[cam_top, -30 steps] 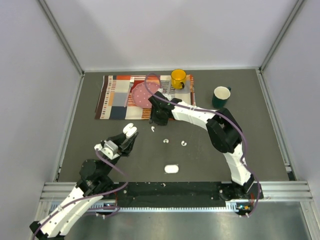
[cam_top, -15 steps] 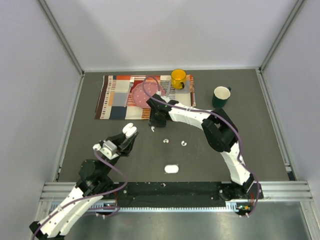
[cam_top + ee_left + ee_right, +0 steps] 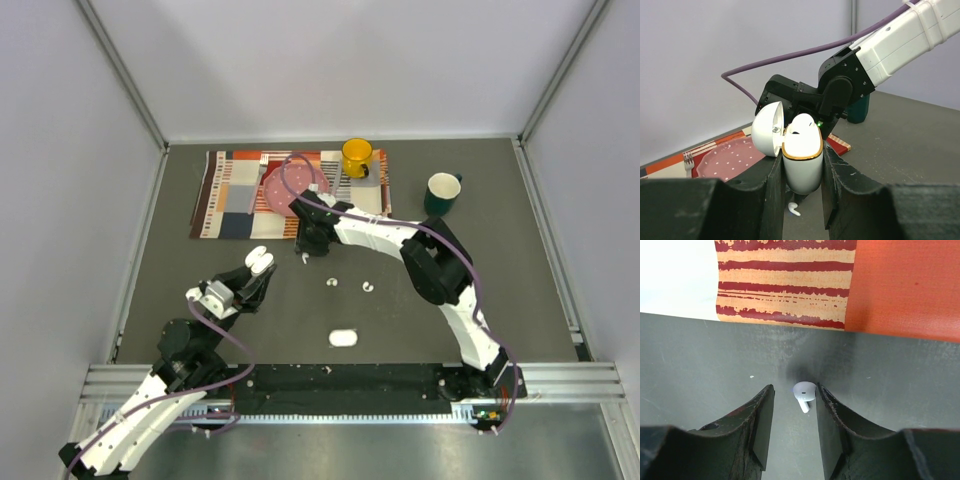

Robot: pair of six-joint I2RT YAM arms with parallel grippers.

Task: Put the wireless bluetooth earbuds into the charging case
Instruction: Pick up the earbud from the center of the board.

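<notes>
Right, the left gripper (image 3: 257, 267) is clamped tight on the charging case (image 3: 801, 159). It holds the case upright above the grey table (image 3: 500, 270) at the near left, with the lid (image 3: 767, 129) swung open to one side. Something white and rounded sits in the case's mouth, but I can't tell what it is.

Over to the right gripper (image 3: 793, 396), reaching across to the middle of the table, just on the near side of the striped placemat (image 3: 785, 285). Its jaws stand apart, one finger (image 3: 761, 420) on either side of a single earbud (image 3: 804, 391). That earbud lies on the bare table just short of the placemat's edge, and the wrist view shows a gap on the left side only, with the earbud right up against the right finger.

Nearer and to the right, two more earbuds (image 3: 332, 283) lie close together on the table, well apart from both grippers. A second white case (image 3: 343, 338) rests closed at the near centre.

On the placemat sit a pink plate (image 3: 281, 192) and a fork (image 3: 688, 159), with a yellow mug (image 3: 356, 156) at the far right corner. A green mug (image 3: 441, 192) stands off to the right on the table.
</notes>
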